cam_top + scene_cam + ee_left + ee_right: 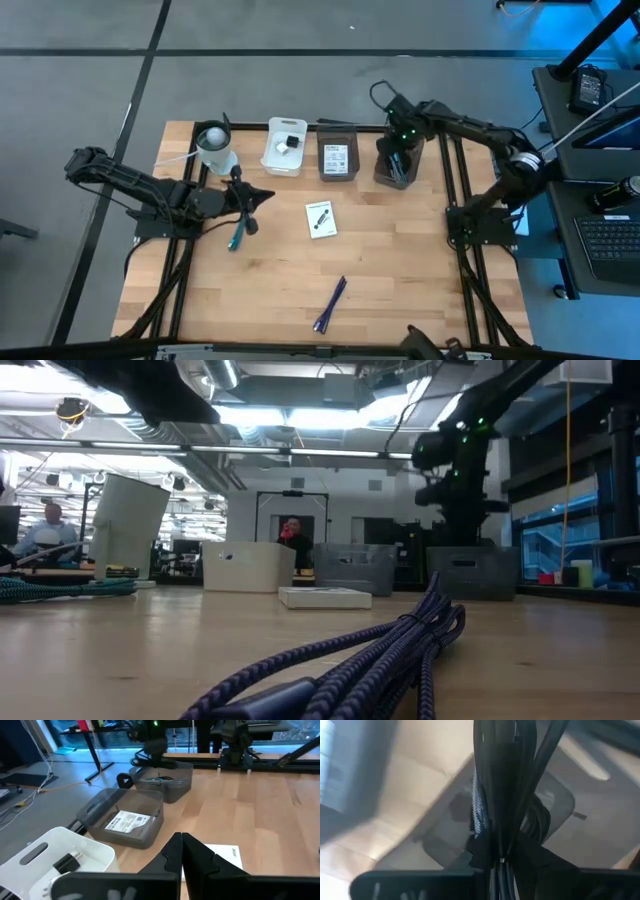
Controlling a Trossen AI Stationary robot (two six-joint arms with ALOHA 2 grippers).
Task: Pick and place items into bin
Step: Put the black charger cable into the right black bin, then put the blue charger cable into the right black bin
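Note:
My right gripper (397, 160) points down over the right-hand grey bin (412, 180) at the far edge, shut on a black coiled cable (505, 795). My left gripper (262, 195) hovers shut and empty above the table's left part. Just on its near side a teal braided cable bundle lies flat. A white printed card (321, 219) lies mid-table. A purple item (330, 303) lies near the front edge; in the low view it looks like a braided cord bundle (400, 635). The middle grey bin (338, 158) holds a printed card (127, 821). My right gripper pinches several strands of the black cable (501, 840) together between its two fingers. The fingers come from above, pointing down, and the strands run along them. The cable hangs below the fingers into the right-hand grey bin (555, 800).
A white bin (284, 147) with a small black and white piece stands left of the grey bins. A white cup-like object (215, 148) stands at the far left. Black frame rails run along both table sides. Bare wood lies between the card and the purple item.

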